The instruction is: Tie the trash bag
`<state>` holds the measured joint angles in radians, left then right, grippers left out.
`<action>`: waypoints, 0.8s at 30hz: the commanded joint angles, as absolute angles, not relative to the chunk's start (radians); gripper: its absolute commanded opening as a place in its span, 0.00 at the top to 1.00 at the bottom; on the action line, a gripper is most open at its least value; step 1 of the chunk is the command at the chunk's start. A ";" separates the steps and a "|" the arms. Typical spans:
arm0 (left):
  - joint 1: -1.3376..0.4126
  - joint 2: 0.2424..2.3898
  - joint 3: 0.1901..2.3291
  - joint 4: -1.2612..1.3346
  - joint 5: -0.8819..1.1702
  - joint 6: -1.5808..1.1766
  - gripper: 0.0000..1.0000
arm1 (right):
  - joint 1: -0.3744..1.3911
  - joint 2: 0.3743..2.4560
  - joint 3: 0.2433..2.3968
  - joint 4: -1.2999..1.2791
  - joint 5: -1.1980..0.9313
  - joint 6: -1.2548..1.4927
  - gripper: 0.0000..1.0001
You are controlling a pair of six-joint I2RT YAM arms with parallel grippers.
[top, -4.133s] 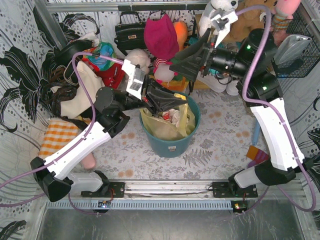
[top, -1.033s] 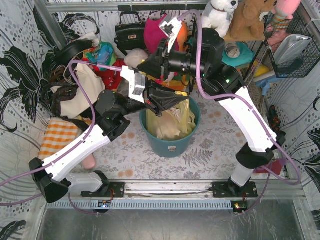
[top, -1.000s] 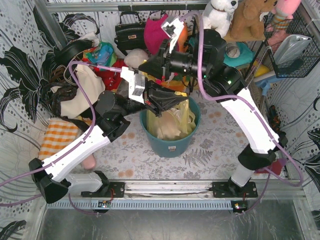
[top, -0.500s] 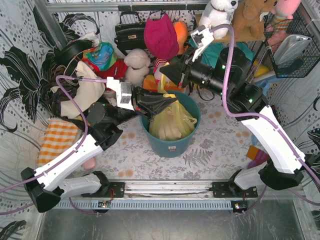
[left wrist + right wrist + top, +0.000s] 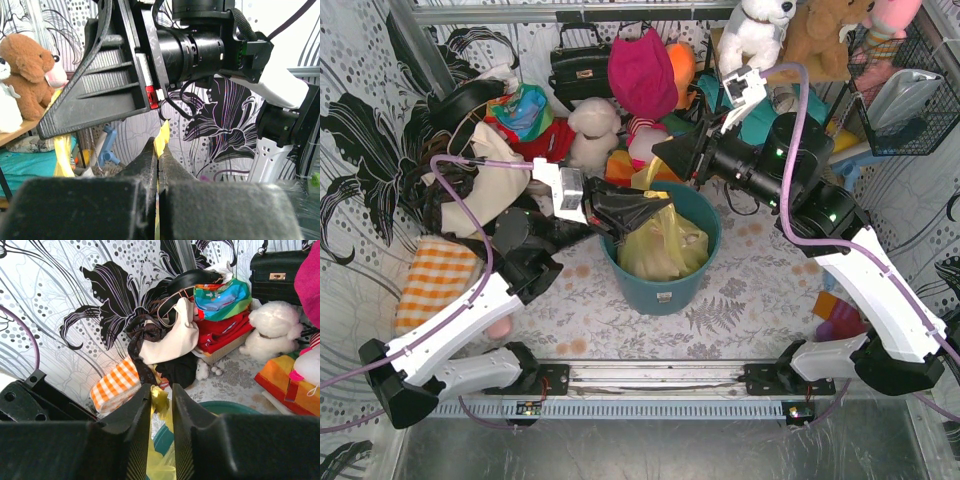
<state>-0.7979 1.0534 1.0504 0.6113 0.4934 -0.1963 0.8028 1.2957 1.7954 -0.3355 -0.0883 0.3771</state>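
Shifted slightly toward 3 o'clock since prior view: right tool; left tool barely. Both pressed together, each pinching a strip of thin translucent yellow-green plastic trash bag, seated in teal round plastic bin. Risk: film tearing or slipping free under opposed pull.

Black-and-white floral walls enclose a fern-print tabletop.

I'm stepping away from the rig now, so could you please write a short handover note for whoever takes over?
Left gripper: shut on a strip of the bag's top edge.
Right gripper: shut on another strip, held above the far rim.
Bag: sitting inside the bin.
Done: both strips grasped and lifted.
Left: no knot visible yet; probably cross the strips, tie and tighten.
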 commanded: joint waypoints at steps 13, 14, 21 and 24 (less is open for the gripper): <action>-0.796 1.049 1.030 0.601 0.518 -0.191 1.00 | 0.807 1.312 1.883 -0.334 -0.101 0.351 0.70; -0.797 1.050 1.031 0.602 0.517 -0.192 1.00 | 0.807 1.316 1.891 -0.343 -0.103 0.349 0.76; -0.797 1.052 1.032 0.602 0.521 -0.194 1.00 | 0.807 1.322 1.915 -0.391 -0.114 0.340 0.65; -0.797 1.051 1.032 0.602 0.520 -0.195 1.00 | 0.807 1.322 1.928 -0.420 -0.119 0.336 0.58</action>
<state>-0.7979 1.0534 1.0313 0.5716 0.5129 -0.1967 0.8028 1.3231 1.8835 -0.3889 -0.0990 0.3508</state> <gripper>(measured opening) 0.008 0.391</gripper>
